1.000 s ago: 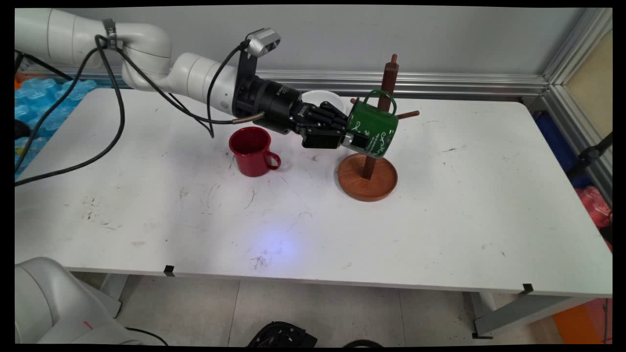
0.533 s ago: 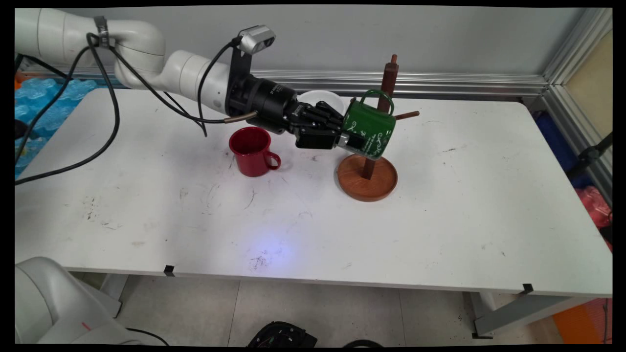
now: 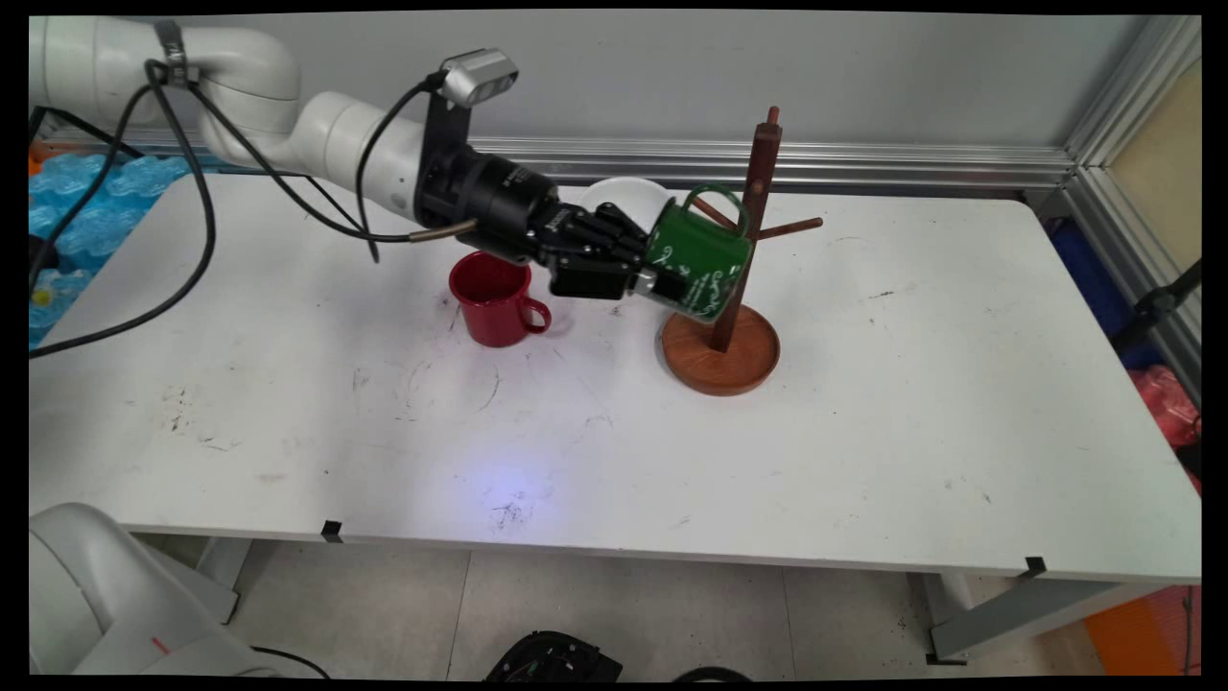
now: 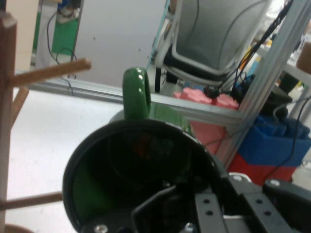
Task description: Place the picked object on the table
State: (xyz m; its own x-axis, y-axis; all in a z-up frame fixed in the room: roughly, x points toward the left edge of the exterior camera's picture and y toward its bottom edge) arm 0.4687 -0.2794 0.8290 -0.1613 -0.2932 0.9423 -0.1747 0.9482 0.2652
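My gripper is shut on the rim of a green mug with white patterns, holding it tilted in the air with its handle pointing up. The mug hangs just left of the post of a brown wooden mug tree, above the left part of its round base. Its handle is off the pegs. In the hand view the green mug fills the lower frame with its mouth toward the camera, and the tree's post and pegs stand at the left.
A red mug stands on the table left of the tree, below my wrist. A white bowl sits behind the gripper near the wall. The table's right half holds nothing but scuff marks.
The gripper has pulled back to the left with the green mug. The mug, which was in front of the tree's post with its handle at the pegs, now hangs left of the post.
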